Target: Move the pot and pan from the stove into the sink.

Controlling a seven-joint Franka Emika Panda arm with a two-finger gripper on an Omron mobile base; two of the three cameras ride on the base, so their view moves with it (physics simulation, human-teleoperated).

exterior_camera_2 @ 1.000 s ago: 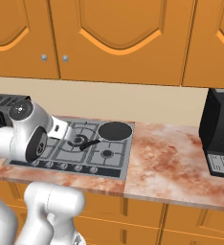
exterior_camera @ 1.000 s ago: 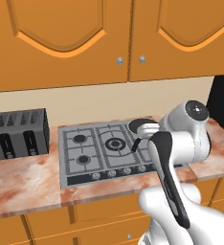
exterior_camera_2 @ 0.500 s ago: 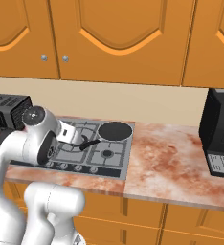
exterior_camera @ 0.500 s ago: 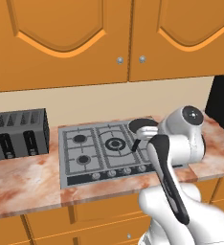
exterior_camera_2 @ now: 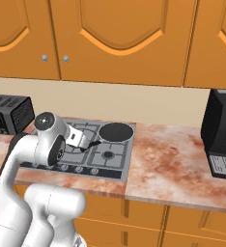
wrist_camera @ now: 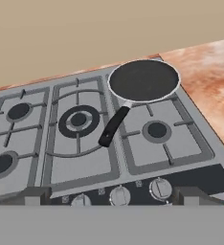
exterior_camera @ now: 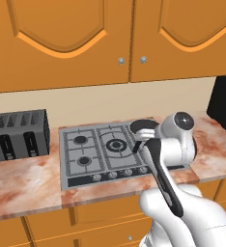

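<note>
The black pan [wrist_camera: 143, 80] sits on the back right burner of the stove [wrist_camera: 85, 162], its long handle [wrist_camera: 114, 126] pointing toward the front middle. It also shows as the pan [exterior_camera: 144, 126] and the pan [exterior_camera_2: 116, 131] on the stove [exterior_camera_2: 110, 157], partly behind my arm. My gripper [wrist_camera: 113, 196] is open and empty, hovering above the stove's front edge near the knobs, short of the handle's end. The pot and the sink are out of view.
A dark slotted toaster [exterior_camera: 21, 132] stands on the counter left of the stove [exterior_camera: 86, 149]. A black appliance [exterior_camera_2: 223, 132] stands at the far right. Bare marble counter [exterior_camera_2: 168, 159] lies between it and the stove. Orange cabinets hang above.
My arm has swung a little toward the middle of the stove, carrying the hand closer to the pan's handle. The jaws have stayed wide open. The pan has not moved.
</note>
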